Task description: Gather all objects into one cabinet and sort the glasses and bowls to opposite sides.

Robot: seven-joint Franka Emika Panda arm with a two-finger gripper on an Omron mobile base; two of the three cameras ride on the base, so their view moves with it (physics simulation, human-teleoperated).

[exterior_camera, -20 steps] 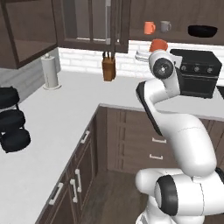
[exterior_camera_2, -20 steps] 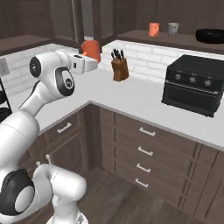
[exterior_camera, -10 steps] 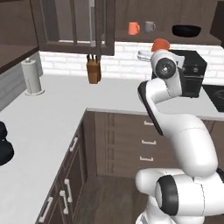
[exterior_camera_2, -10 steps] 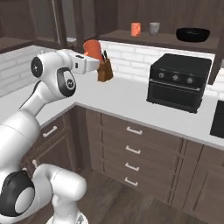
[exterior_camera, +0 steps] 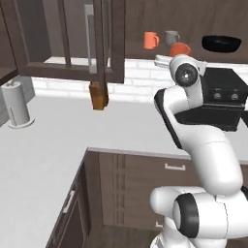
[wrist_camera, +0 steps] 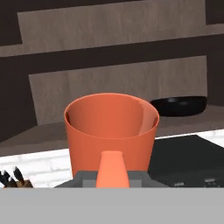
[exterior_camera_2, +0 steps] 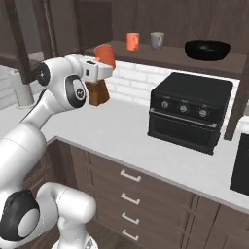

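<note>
Paper-towel roll (exterior_camera: 16,103): upright at the left edge of the desk (exterior_camera: 58,145), in front of the white brick wall.
Cabinet door (exterior_camera: 63,38): dark-brown frame with glass panes, swung open above the desk; vertical silver bar handle (exterior_camera: 90,36) on it.
Knife block (exterior_camera: 99,95): brown, at the back edge of the desk, partly behind the door frame.
Shelf mug, orange (exterior_camera_2: 133,41): upright on the cabinet shelf (exterior_camera_2: 170,56), toward its left end.
Shelf mug, grey-green (exterior_camera_2: 157,40): upright, just beside the orange shelf mug on its right, apart from it.
Tool (exterior_camera_2: 99,69): closed on the held orange mug; the fingers are hidden by the mug and the hand, so the grip point cannot be made out.
Held orange mug (exterior_camera_2: 105,54): raised above the desk, below and left of the shelf mugs; in the hand view it (wrist_camera: 111,133) is upright, mouth open, handle toward the camera.
Black bowl (exterior_camera_2: 207,49): wide and shallow, at the right end of the shelf, well apart from the mugs.
Oven (exterior_camera_2: 192,111): black countertop unit with three knobs, on the desk below the bowl.
</note>
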